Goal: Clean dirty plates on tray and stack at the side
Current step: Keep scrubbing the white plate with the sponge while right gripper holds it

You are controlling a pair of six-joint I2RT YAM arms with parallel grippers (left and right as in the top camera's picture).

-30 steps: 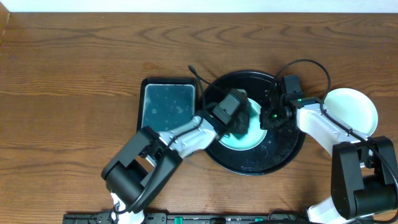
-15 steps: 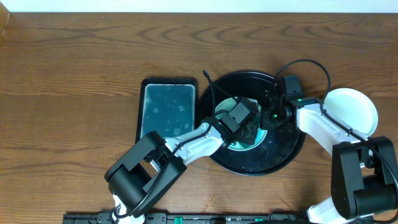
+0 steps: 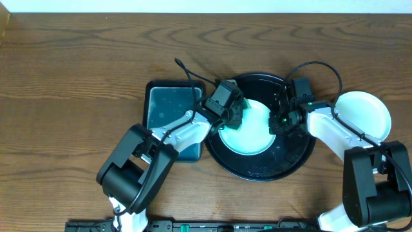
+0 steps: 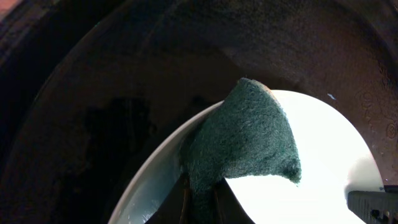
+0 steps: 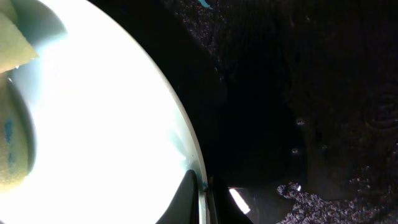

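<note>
We see the mint plate (image 3: 251, 132) lying in the black tray (image 3: 290, 154), toward its nine o'clock side. Our left end effector (image 3: 232, 115) is clamped on a green sponge (image 4: 245, 140) resting at the plate's ten o'clock rim. Our right end effector (image 3: 278, 121) pinches the plate's three o'clock rim. A white plate (image 3: 367, 113) sits on the counter (image 3: 77, 77) at the tray's three o'clock, and a teal tray (image 3: 168, 109) at its nine.

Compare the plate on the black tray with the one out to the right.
The mint plate sits on the tray; the white plate sits on the table. The mint plate is pinched by the right gripper and touched by the sponge; the white plate is free. Both are round.
</note>
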